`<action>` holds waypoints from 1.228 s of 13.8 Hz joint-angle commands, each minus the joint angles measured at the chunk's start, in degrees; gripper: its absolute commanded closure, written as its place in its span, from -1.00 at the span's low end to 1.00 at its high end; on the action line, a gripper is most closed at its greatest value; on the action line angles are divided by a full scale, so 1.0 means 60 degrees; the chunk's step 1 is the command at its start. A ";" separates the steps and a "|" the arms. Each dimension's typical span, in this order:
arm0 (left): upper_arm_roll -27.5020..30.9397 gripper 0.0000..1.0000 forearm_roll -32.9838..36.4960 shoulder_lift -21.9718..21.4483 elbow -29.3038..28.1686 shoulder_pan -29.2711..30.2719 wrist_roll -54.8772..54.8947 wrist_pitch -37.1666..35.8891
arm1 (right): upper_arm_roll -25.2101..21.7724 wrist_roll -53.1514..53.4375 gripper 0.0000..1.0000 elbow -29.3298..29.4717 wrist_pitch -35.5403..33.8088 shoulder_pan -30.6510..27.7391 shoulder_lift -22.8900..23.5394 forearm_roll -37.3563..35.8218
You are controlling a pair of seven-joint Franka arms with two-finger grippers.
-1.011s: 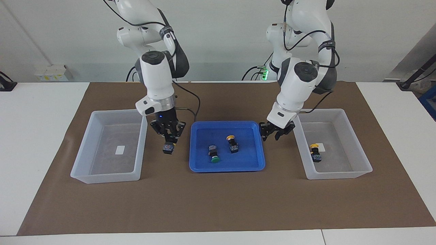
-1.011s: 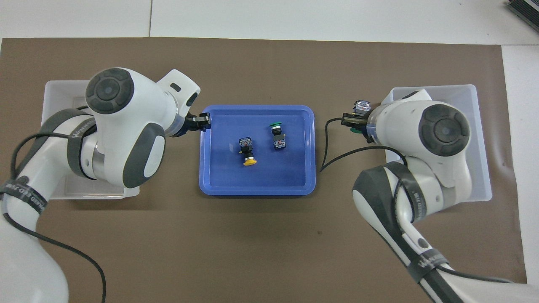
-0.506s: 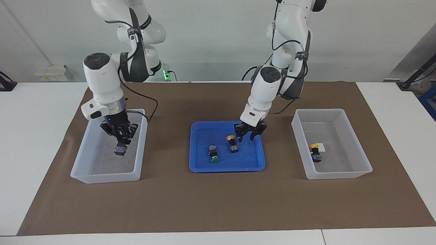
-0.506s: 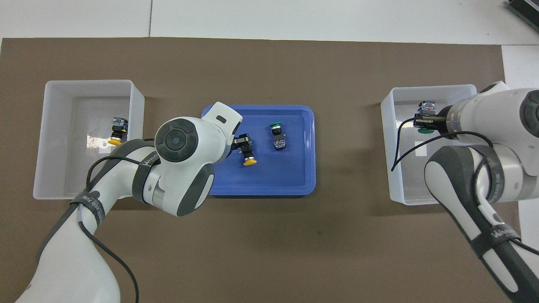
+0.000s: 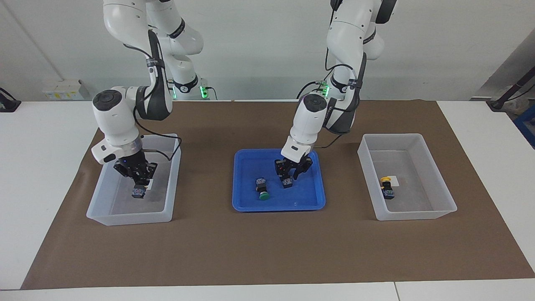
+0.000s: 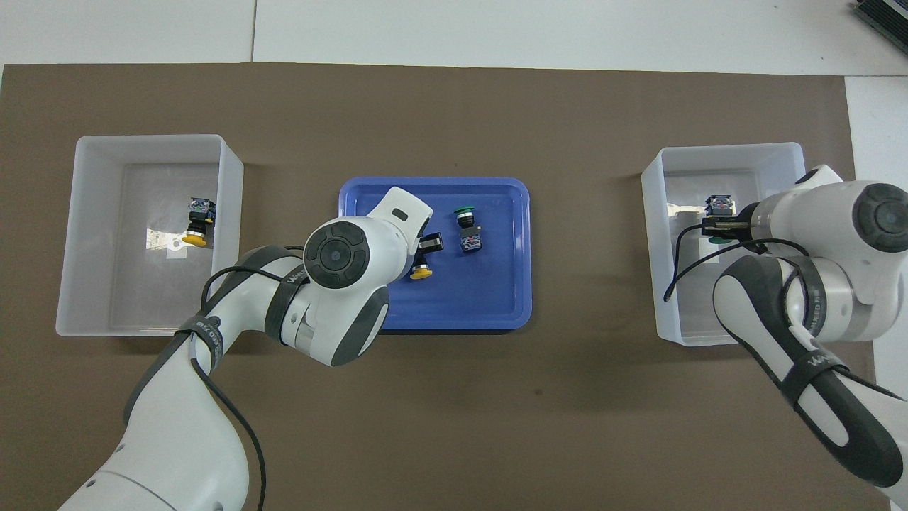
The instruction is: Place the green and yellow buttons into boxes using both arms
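My right gripper [image 5: 139, 185] is shut on a green button [image 5: 138, 192], held low inside the box [image 5: 129, 216] at the right arm's end; the overhead view shows its green cap [image 6: 718, 240] under the gripper [image 6: 716, 226]. My left gripper [image 5: 289, 172] is open and low over a yellow button [image 5: 286, 181] in the blue tray [image 5: 278, 205], fingers on either side of its top; its yellow cap [image 6: 421, 272] shows in the overhead view. A second green button [image 5: 262, 189] lies beside it. The other yellow button [image 5: 386, 187] lies in the box [image 5: 418, 214] at the left arm's end.
Both boxes and the blue tray stand in a row on a brown mat [image 5: 267, 251] on a white table. The left arm's wrist covers part of the tray [image 6: 496, 312] in the overhead view. The right arm's cable hangs over its box [image 6: 660, 284].
The right gripper carried the green button from beside the tray into its box and lowered it. The left gripper swung from near its box to the tray and came down over the yellow button.
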 commanded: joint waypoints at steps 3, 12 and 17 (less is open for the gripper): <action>0.0153 0.35 -0.0081 0.0045 -0.0215 -0.0258 -0.0264 0.0362 | 0.0125 -0.0990 0.61 -0.0586 0.0968 -0.0632 0.0143 0.0169; 0.0167 1.00 -0.0066 -0.0159 0.0617 0.0252 -0.0119 -0.1112 | 0.0198 -0.0932 -0.66 0.1679 -0.1355 -0.0383 0.0098 0.0155; 0.0109 1.00 -0.0081 -0.0979 0.1732 0.1395 0.0568 -0.3663 | 0.0301 -0.0129 -0.75 0.3293 -0.2574 0.0713 0.0244 0.0169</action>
